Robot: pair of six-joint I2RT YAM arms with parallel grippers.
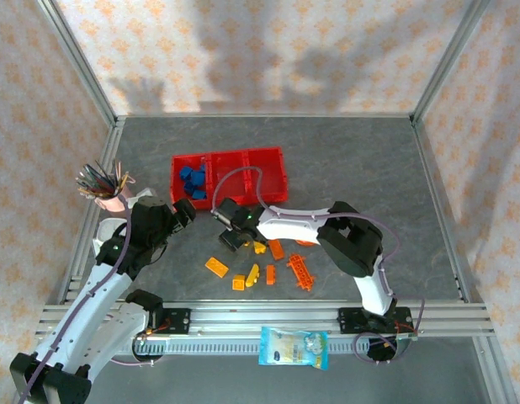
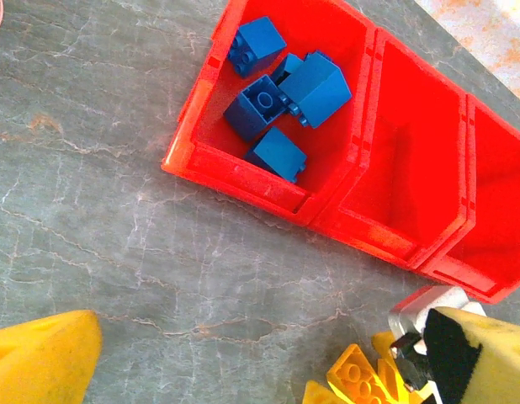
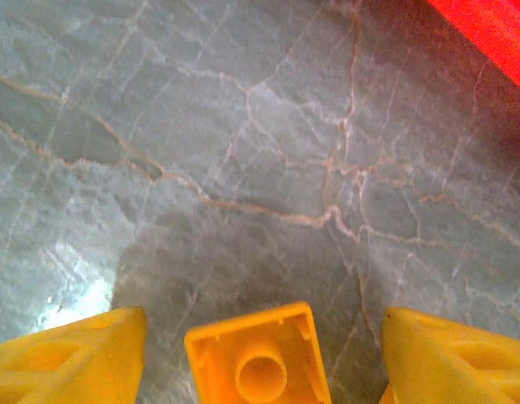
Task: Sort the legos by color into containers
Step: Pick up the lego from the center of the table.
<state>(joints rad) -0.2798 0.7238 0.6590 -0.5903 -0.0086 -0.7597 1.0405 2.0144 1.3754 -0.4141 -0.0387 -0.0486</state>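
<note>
Hovering low over the grey worktop, the right gripper had its jaws spread. A yellow brick lay between them, touching neither finger. The brick's hollow underside faced the wrist camera; the frame edge cut it off, so its long axis was unclear. The red tray sat at 12 o'clock, with blue bricks in its left compartment. The left gripper, jaws apart and empty, hung at 9 o'clock.
</note>
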